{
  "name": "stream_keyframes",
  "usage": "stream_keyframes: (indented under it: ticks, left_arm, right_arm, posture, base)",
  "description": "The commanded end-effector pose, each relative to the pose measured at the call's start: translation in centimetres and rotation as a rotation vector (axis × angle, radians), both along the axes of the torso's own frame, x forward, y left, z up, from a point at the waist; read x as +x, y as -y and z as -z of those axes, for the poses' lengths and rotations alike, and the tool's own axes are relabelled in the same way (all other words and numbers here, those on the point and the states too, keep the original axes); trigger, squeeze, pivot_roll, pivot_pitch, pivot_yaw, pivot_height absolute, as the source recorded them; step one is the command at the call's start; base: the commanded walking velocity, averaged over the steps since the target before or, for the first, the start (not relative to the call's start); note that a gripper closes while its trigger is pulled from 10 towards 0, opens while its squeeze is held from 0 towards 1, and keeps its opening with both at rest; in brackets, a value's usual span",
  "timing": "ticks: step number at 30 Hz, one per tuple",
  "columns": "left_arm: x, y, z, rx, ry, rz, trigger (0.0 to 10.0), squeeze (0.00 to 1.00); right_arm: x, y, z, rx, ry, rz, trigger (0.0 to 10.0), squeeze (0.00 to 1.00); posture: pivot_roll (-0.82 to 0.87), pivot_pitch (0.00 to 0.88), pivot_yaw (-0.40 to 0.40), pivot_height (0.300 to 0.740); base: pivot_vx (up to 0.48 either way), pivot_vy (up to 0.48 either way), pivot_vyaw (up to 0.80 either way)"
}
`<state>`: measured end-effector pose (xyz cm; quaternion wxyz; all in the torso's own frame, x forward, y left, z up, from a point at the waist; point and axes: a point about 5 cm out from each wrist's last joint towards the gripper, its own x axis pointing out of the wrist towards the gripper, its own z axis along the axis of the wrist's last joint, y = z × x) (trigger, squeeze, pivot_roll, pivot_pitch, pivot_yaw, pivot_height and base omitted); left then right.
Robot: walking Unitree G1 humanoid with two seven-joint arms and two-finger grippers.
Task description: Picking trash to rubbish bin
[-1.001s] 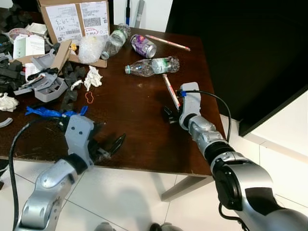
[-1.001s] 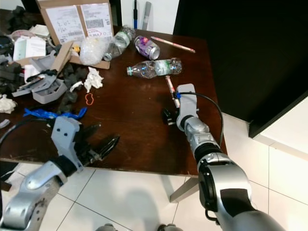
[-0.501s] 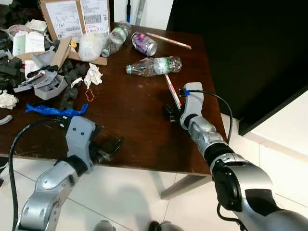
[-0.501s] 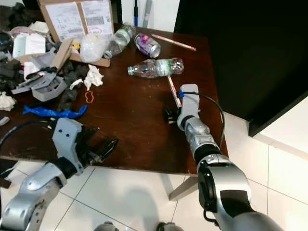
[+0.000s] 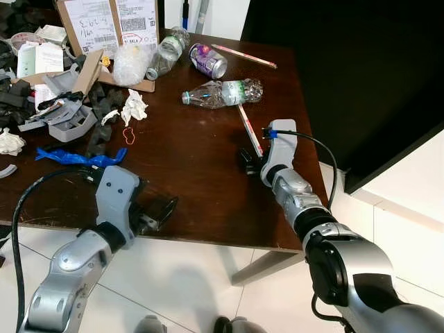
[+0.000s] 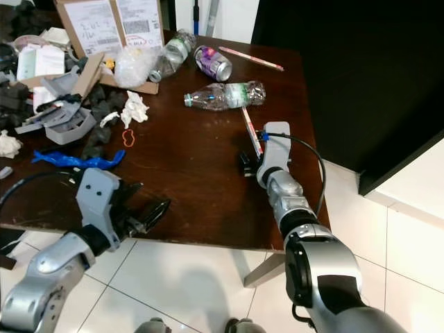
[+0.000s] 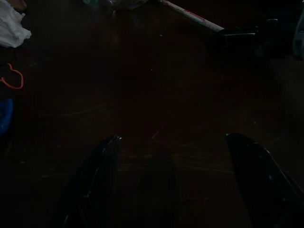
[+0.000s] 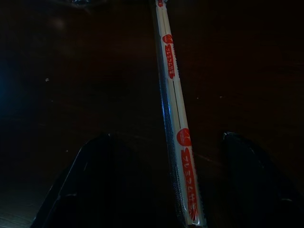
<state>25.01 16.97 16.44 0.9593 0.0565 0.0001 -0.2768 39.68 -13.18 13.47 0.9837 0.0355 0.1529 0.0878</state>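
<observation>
A dark wooden table (image 5: 201, 173) is seen, with trash spread over it. A cardboard box (image 5: 104, 28) and a crushed plastic bottle (image 5: 222, 92) are placed well beyond both grippers. The left gripper (image 7: 173, 180) is held low at the near table edge, its jaws apart with bare wood between them. The right gripper (image 8: 166, 180) is lowered with jaws apart, and a wrapped chopstick packet (image 8: 175, 114) is lying between them.
</observation>
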Motion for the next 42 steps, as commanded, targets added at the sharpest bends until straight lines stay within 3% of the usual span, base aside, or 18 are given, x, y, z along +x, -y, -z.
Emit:
stream_keyframes:
  ticks: [1, 2, 6, 7, 8, 9, 28, 42]
  left_arm:
    - [-0.3, 0.0, 0.0, 0.029, -0.006, 0.008, 10.0, 0.00]
    - [-0.4, 0.1, -0.1, 0.018, -0.006, 0.027, 10.0, 0.00]
    - [-0.8, 0.6, -0.4, 0.007, 0.004, 0.090, 10.0, 0.00]
    - [-0.9, 0.7, -0.5, 0.008, 0.005, 0.099, 10.0, 0.00]
    - [-0.9, 0.8, -0.5, 0.008, 0.006, 0.102, 10.0, 0.00]
    - [-0.9, 0.9, -0.5, 0.003, 0.003, 0.115, 10.0, 0.00]
    - [-1.2, 1.8, -0.4, -0.010, -0.010, 0.196, 10.0, 0.00]
    - [-1.0, 2.2, -0.5, -0.020, 0.000, 0.213, 10.0, 0.00]
  right_arm:
    - [-1.7, 0.7, 3.8, -0.004, -0.166, 0.034, 8.9, 0.00]
    - [-1.8, 0.7, 3.9, -0.005, -0.169, 0.036, 7.5, 0.00]
    - [-1.9, 0.8, 4.2, -0.008, -0.178, 0.037, 6.4, 0.00]
    - [-1.9, 0.8, 4.2, -0.009, -0.180, 0.035, 4.1, 0.00]
    - [-1.9, 0.8, 4.2, -0.009, -0.181, 0.034, 4.1, 0.00]
    - [-1.9, 0.8, 4.2, -0.012, -0.180, 0.032, 0.0, 0.00]
    - [-1.7, 1.5, 3.8, -0.101, -0.160, 0.025, 0.0, 0.00]
    - [-0.6, 4.9, 0.7, 0.009, -0.024, 0.034, 0.0, 0.00]
  posture:
    - [0.30, 0.274, -0.133, 0.740]
    - [0.30, 0.274, -0.133, 0.740]
    - [0.30, 0.269, -0.133, 0.740]
    - [0.30, 0.264, -0.131, 0.740]
    - [0.30, 0.264, -0.131, 0.740]
    - [0.29, 0.261, -0.130, 0.740]
    - [0.29, 0.247, -0.123, 0.740]
    - [0.29, 0.233, -0.126, 0.740]
  base:
    - [0.000, 0.000, 0.00]
    - [0.000, 0.000, 0.00]
    - [0.000, 0.000, 0.00]
    - [0.000, 0.000, 0.00]
    - [0.000, 0.000, 0.00]
    - [0.000, 0.000, 0.00]
    - [0.000, 0.000, 0.00]
    - [0.000, 0.000, 0.00]
